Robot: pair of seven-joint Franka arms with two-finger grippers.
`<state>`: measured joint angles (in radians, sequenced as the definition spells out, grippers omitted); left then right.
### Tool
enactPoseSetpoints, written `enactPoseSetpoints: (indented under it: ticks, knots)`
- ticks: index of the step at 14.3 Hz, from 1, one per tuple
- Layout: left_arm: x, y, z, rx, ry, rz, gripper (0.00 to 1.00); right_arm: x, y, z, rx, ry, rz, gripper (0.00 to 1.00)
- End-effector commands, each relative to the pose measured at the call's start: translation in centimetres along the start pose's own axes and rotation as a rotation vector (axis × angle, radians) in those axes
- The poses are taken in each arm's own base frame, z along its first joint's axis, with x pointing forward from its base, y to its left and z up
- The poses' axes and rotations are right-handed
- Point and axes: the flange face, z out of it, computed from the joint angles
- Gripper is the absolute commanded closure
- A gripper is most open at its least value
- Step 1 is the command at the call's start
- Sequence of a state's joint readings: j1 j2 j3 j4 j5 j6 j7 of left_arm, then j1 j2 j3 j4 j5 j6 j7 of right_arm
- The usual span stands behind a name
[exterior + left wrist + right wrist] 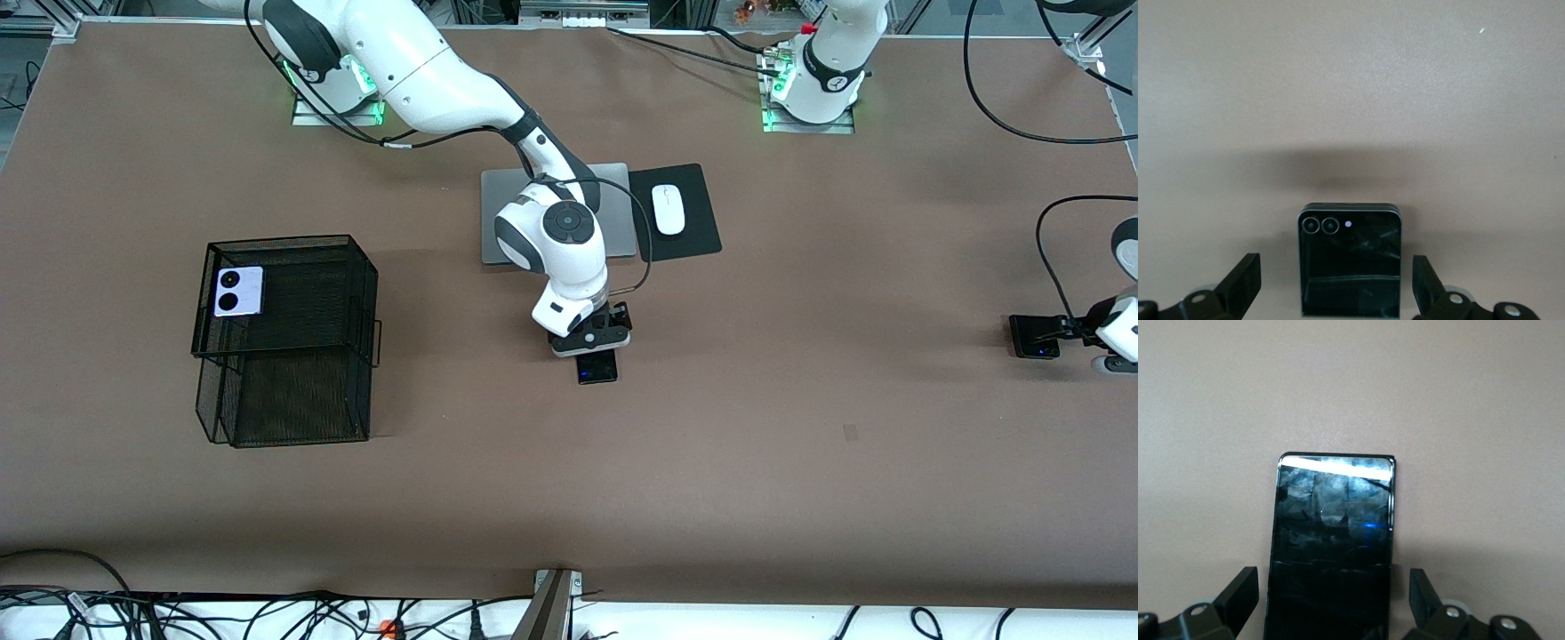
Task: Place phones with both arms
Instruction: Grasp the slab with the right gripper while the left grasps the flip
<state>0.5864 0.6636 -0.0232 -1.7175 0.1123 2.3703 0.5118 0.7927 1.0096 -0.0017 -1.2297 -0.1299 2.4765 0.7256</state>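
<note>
A long black slab phone (597, 366) (1331, 540) lies flat in the middle of the table. My right gripper (593, 347) (1331, 597) is low over it and open, with a finger (1241, 590) on either side and a gap to each long edge. A small squarish black phone (1034, 336) (1350, 263) lies at the left arm's end of the table. My left gripper (1067, 332) (1337, 287) stands open around it, its fingers (1245, 280) clear of the edges. The lilac-white phone (238, 291) rests on top of a black mesh basket (302, 356).
A grey laptop (622, 213) lies under the right arm's forearm, with a white mouse (668, 209) on a black pad (698, 240) beside it. The mesh basket has two tiers and stands toward the right arm's end. Cables (267, 613) run along the table's near edge.
</note>
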Motion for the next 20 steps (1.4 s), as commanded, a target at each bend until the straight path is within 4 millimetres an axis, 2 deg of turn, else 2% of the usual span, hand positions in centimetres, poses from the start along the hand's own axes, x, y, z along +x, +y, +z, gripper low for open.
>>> enactPoseSetpoints:
  ticks: [1,4,7,8,9,10,11,12,13,16,20]
  knots:
    - [-1.1,-0.3,1.2,-0.013,0.03,-0.026,0.0,-0.1,-0.8,0.4,0.001,0.029,-0.011,0.0]
    - [-1.5,-0.8,2.1,-0.014,0.034,-0.036,0.0,-0.4,-0.9,0.9,-0.006,0.032,-0.022,0.0]
    - [-1.7,-0.3,3.1,-0.011,0.047,-0.041,0.0,-0.6,-0.7,1.4,-0.018,0.032,-0.036,0.02]
    - [-1.6,-0.2,3.1,-0.011,0.047,-0.05,0.0,-0.7,-0.7,1.5,-0.02,0.032,-0.037,0.05]
    - [-1.4,0.1,3.1,-0.012,0.048,-0.053,0.0,-0.7,-0.7,1.6,-0.02,0.031,-0.037,0.1]
    - [-1.4,0.2,3.1,-0.013,0.046,-0.058,0.0,-0.8,-0.6,1.8,-0.023,0.029,-0.04,0.21]
    - [-1.2,0.5,3.0,-0.014,0.047,-0.055,0.0,-0.8,-0.7,1.7,-0.022,0.03,-0.04,0.48]
    - [-1.3,0.4,2.9,-0.013,0.046,-0.056,0.0,-0.8,-0.7,1.7,-0.021,0.031,-0.04,0.67]
    - [-1.2,0.5,2.9,-0.014,0.047,-0.054,0.0,-0.8,-0.7,1.7,-0.023,0.031,-0.043,0.74]
    - [-1.2,0.5,3.2,-0.014,0.047,-0.055,0.0,-0.7,-0.6,1.7,-0.025,0.032,-0.048,0.82]
    - [-1.4,0.5,4.0,-0.02,0.038,-0.058,0.0,0.0,0.4,0.8,-0.083,-0.004,-0.037,0.82]
